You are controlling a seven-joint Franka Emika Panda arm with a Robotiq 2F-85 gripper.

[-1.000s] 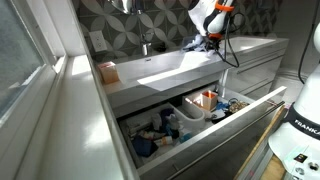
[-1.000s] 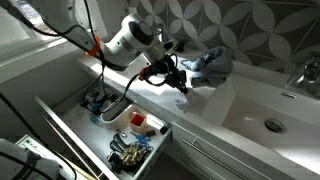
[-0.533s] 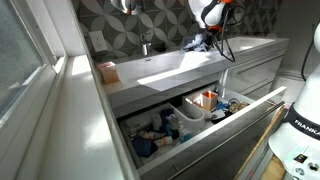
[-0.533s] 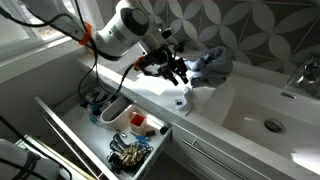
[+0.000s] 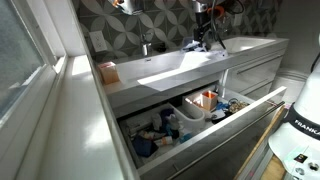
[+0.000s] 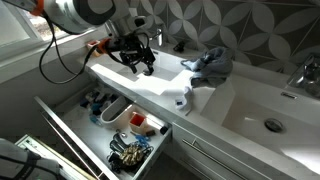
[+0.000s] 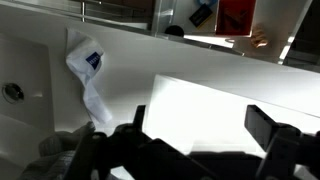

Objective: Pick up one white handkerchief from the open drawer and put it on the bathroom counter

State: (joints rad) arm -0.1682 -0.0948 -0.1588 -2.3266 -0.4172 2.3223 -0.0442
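**My hand is open and empty over the left sink**

My hand (image 6: 139, 63) hangs in the air over the left sink, close to the wall with the pattern on it. In the wrist view my two black fingers (image 7: 265, 125) stand far apart. There is nothing between them, only the bare sink. I am not holding anything.

The white handkerchief (image 6: 182, 97) lies on the tabletop. It sits right at the corner of the right sink (image 6: 245, 105), near the front edge. It is scrunched up in a small heap. It is well apart from my hand and not touching it. In the wrist view the white handkerchief (image 7: 86, 72) has a little blue tag (image 7: 93, 60) on it, and one thin end trails down toward me.

A grey-blue cloth (image 6: 212, 65) is bunched up on the tabletop by the wall, just behind the white handkerchief. The drain (image 6: 272, 125) is a round spot in the bottom of the right sink.

Under the tabletop the drawer (image 6: 62, 125) is pulled open. Inside it I can see a white tub (image 6: 118, 110) and lots of small things, some blue and some orange. I cannot tell what they all are.
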